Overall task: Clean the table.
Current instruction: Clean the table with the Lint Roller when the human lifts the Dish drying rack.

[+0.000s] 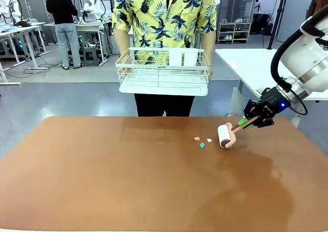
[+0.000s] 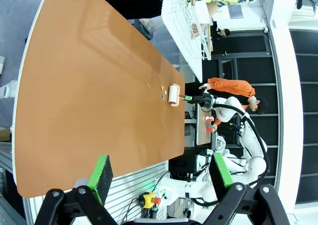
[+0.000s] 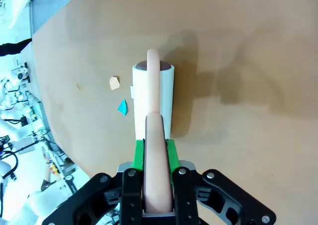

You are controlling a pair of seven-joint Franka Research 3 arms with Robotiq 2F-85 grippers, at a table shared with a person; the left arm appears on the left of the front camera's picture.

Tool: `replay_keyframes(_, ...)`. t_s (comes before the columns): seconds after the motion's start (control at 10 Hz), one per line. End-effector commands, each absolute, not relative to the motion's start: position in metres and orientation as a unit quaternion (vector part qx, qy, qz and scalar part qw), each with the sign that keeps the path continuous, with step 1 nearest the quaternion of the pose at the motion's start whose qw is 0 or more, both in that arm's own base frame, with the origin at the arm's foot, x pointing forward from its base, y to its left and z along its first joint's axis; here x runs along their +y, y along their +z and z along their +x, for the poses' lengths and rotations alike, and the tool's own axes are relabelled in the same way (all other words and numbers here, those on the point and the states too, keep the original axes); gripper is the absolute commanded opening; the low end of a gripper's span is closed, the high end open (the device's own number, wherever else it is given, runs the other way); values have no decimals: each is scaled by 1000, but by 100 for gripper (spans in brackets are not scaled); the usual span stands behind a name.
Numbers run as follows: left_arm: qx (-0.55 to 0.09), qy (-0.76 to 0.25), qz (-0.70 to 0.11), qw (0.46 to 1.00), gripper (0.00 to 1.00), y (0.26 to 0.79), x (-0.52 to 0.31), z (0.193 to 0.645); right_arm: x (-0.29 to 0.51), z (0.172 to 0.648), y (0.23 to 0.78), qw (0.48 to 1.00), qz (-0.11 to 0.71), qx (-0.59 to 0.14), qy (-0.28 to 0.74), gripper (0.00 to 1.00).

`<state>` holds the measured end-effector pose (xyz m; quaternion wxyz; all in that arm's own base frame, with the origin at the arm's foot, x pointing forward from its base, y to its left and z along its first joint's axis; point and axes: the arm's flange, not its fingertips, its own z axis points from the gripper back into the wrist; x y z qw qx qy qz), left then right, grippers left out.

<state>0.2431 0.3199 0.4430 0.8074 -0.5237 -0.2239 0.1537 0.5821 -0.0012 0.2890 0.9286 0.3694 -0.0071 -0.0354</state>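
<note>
The bench point(image 1: 102, 181) loses its near corners to the picture's edges. Three scraps point(image 1: 202, 142) left of the roller point(image 1: 224, 136) are too small to identify. The right hand point(image 1: 246, 122) hides the far end of the roller's handle.

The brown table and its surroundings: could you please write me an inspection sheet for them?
Surface: reddish-brown table, smooth, with rounded corners.
Job's things: lint roller, its white drum at the table top beside the scraps.
Clutter: three small scraps, orange, teal and pale, lying apart.
Grippers: right gripper shut on the lint roller's handle; left gripper open, holding nothing.
Cables: black cable looping along the right arm.
Surroundings: person at the far side holding a white wire rack; white table to the right.
</note>
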Motion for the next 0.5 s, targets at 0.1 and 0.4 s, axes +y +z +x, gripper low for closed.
replay_keyframes(0.1, -234, 144, -531, 802, 100, 444, 324, 242, 8, 596, 261, 919, 392, 26, -27, 21)
replay_keyframes(0.4, -234, 144, -531, 802, 100, 444, 324, 242, 109, 605, 235, 920, 380, 81, 37, 21)
